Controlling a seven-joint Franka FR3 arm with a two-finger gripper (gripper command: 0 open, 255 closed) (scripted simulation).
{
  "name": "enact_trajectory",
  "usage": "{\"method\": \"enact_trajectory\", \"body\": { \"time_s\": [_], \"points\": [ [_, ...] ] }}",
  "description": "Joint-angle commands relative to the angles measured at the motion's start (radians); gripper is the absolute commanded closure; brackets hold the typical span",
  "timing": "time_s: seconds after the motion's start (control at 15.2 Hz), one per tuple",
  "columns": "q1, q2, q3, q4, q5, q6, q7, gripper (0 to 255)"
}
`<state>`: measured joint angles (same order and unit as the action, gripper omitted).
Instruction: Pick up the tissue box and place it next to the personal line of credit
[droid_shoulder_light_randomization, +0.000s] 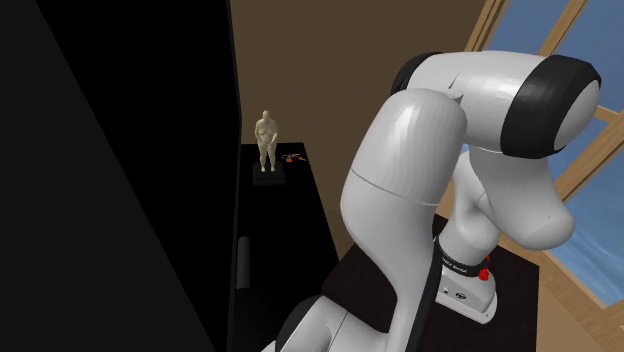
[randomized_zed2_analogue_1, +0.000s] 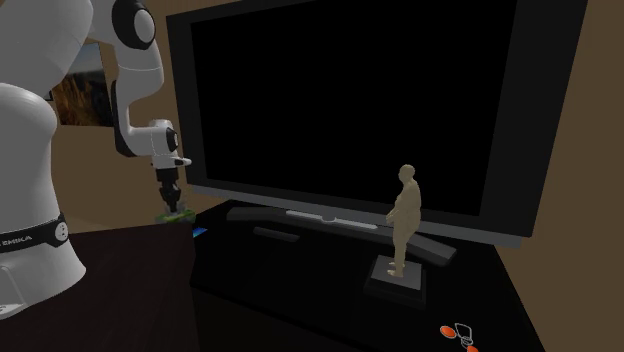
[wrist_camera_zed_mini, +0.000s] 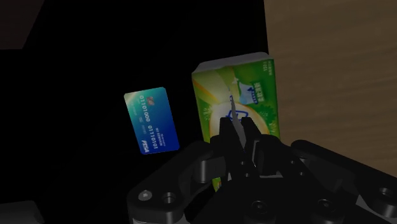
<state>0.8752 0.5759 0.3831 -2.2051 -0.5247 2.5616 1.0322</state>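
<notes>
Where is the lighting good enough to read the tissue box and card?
Wrist view: tissue box and card brightly lit, surroundings near black. Second exterior view: dim, the tissue box a small green patch. Shoulder view: mostly dark, statue and arm well lit.

Tissue box (wrist_camera_zed_mini: 219, 89): near end hidden behind tool (wrist_camera_zed_mini: 237, 126); in second exterior view mostly covered by the tool. Card (wrist_camera_zed_mini: 151, 121) beside it, print too small to read. Small red-white item (randomized_zed2_analogue_1: 460, 334) far from tool, unidentifiable.
</notes>
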Motion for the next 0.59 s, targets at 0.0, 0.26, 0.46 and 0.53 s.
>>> {"method": "enact_trajectory", "body": {
  "time_s": [0.0,0.26,0.46,0.53],
  "points": [
    [0.000,0.000,0.000,0.000,-0.001,0.001,0.000,255],
    [0.000,0.000,0.000,0.000,-0.001,0.001,0.000,0],
    [0.000,0.000,0.000,0.000,-0.001,0.001,0.000,0],
    [0.000,0.000,0.000,0.000,-0.001,0.001,0.000,0]
  ]
}}
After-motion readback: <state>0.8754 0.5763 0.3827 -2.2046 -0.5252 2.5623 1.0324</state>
